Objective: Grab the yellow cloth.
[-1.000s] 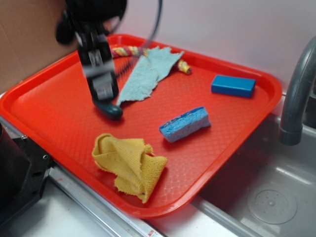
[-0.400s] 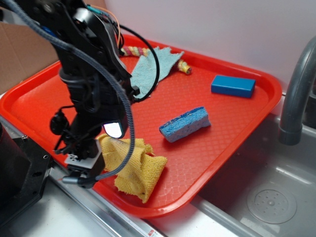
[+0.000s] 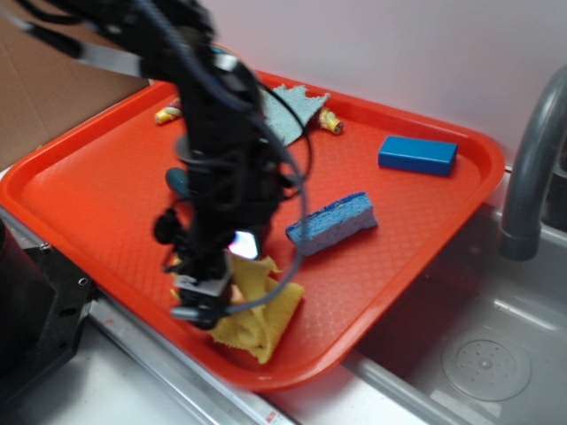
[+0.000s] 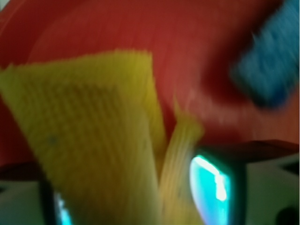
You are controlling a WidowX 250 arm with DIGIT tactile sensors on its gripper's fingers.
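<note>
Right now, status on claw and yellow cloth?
Claw down on the yellow cloth, fingers either side of a fold, closure unclear. Cloth on the red tray. Blue sponge apart, nothing blocking.

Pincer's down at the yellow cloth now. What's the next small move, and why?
Probably close the pincer. In the wrist view the yellow cloth fills the space between the two fingers, with folds running down past them. The exterior view shows the arm low over the cloth near the front rim of the red tray. The picture is blurred, so how deep the fingers sit is unclear; lift only after closing.
</note>
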